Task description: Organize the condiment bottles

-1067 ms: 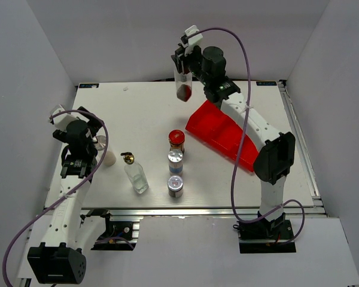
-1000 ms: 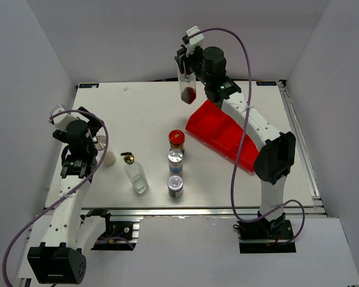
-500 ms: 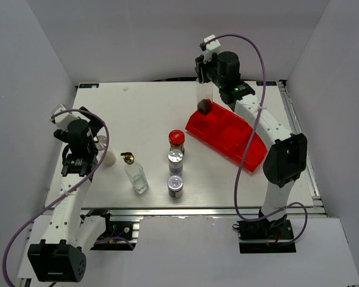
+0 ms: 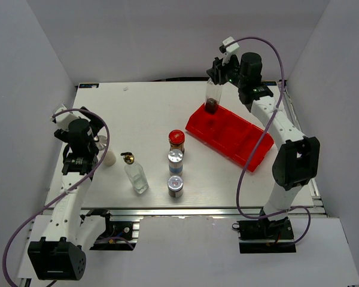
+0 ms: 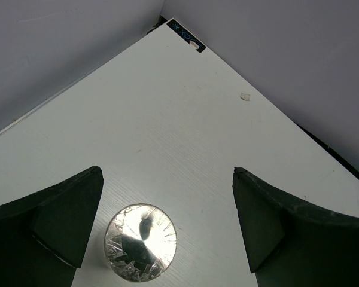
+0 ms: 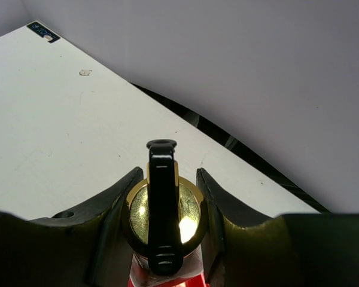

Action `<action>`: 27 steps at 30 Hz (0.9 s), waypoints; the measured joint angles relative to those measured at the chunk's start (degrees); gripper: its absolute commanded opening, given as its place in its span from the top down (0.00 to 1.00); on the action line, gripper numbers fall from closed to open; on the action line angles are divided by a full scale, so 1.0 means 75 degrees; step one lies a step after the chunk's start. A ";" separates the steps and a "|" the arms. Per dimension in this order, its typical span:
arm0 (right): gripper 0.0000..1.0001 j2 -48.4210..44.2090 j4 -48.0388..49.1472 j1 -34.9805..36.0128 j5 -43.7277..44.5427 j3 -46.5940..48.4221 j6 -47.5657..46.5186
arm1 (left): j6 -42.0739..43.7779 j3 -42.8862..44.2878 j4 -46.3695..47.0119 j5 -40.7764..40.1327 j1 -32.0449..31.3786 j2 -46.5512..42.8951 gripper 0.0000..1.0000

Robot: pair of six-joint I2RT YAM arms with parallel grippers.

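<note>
The left gripper hangs spread on either side of a silver-capped shaker at the table's left, while the right gripper pinches a glass bottle upright by its neck, with the base straight over the far-end compartment of the red tray.

Two clear spout bottles are showing, alongside three silver-capped shakers and one red-lidded jar, making six containers in all. One red tray is lying nearby, showing three compartments.
</note>
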 measured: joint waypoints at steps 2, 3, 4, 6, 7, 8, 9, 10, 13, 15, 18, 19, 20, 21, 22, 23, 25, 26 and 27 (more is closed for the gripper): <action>1.00 0.0000 0.0105 -0.0128 -0.0213 -0.0128 0.0003 | 0.0000 0.0000 -0.0003 -0.0038 0.0000 0.0032 0.02; 1.00 0.0003 0.0131 -0.0195 -0.0329 -0.0184 0.0006 | 0.0000 0.0000 -0.0003 -0.0058 0.0000 0.0050 0.02; 1.00 0.0003 0.0187 -0.0251 -0.0458 -0.0245 0.0009 | 0.0003 0.0000 -0.0003 -0.0070 0.0000 0.0064 0.02; 1.00 0.0015 0.0213 -0.0335 -0.0679 -0.0274 0.0023 | 0.0012 0.0000 -0.0006 -0.0087 0.0000 0.0093 0.02; 1.00 0.0023 0.0227 -0.0379 -0.0784 -0.0277 0.0029 | 0.0023 0.0000 -0.0009 -0.0087 0.0000 0.0105 0.02; 1.00 0.0023 0.0248 -0.0414 -0.0857 -0.0283 0.0029 | 0.0029 0.0000 -0.0012 -0.0090 0.0000 0.0114 0.02; 1.00 0.0026 0.0312 -0.0431 -0.0921 -0.0294 0.0029 | 0.0041 0.0000 -0.0012 -0.0090 0.0000 0.0119 0.02; 1.00 0.0026 0.0405 -0.0446 -0.0976 -0.0321 0.0029 | 0.0050 0.0000 -0.0012 -0.0093 0.0000 0.0128 0.02; 1.00 0.0070 0.0621 -0.0478 -0.1131 -0.0405 0.0035 | 0.0058 0.0000 -0.0012 -0.0093 0.0000 0.0143 0.02; 1.00 0.0184 0.0746 -0.0501 -0.1221 -0.0411 0.0038 | 0.0058 0.0000 -0.0012 -0.0093 0.0000 0.0143 0.02; 1.00 0.0393 0.0898 -0.0519 -0.1323 -0.0460 0.0044 | 0.0064 0.0000 -0.0009 -0.0093 0.0000 0.0143 0.02; 1.00 0.0469 0.0938 -0.0525 -0.1349 -0.0504 0.0047 | 0.0067 0.0000 -0.0009 -0.0090 0.0000 0.0143 0.02; 1.00 0.0530 0.0953 -0.0536 -0.1370 -0.0542 0.0047 | 0.0073 0.0000 -0.0009 -0.0090 0.0000 0.0143 0.02; 1.00 0.0589 0.1000 -0.0545 -0.1378 -0.0603 0.0047 | 0.0076 0.0000 -0.0009 -0.0093 0.0000 0.0143 0.02; 1.00 0.0627 0.1023 -0.0560 -0.1378 -0.0679 0.0044 | 0.0079 0.0000 -0.0009 -0.0090 0.0000 0.0143 0.02; 1.00 0.0653 0.1052 -0.0568 -0.1376 -0.0772 0.0038 | 0.0079 0.0000 -0.0009 -0.0090 0.0000 0.0146 0.02; 1.00 0.0702 0.1090 -0.0580 -0.1378 -0.0895 0.0038 | 0.0082 0.0000 -0.0009 -0.0090 0.0000 0.0146 0.02; 1.00 0.0758 0.1102 -0.0595 -0.1378 -0.0901 0.0038 | 0.0082 0.0000 -0.0006 -0.0090 0.0000 0.0146 0.02; 1.00 0.0807 0.1137 -0.0595 -0.1378 -0.0903 0.0038 | 0.0085 0.0000 -0.0006 -0.0090 0.0000 0.0146 0.02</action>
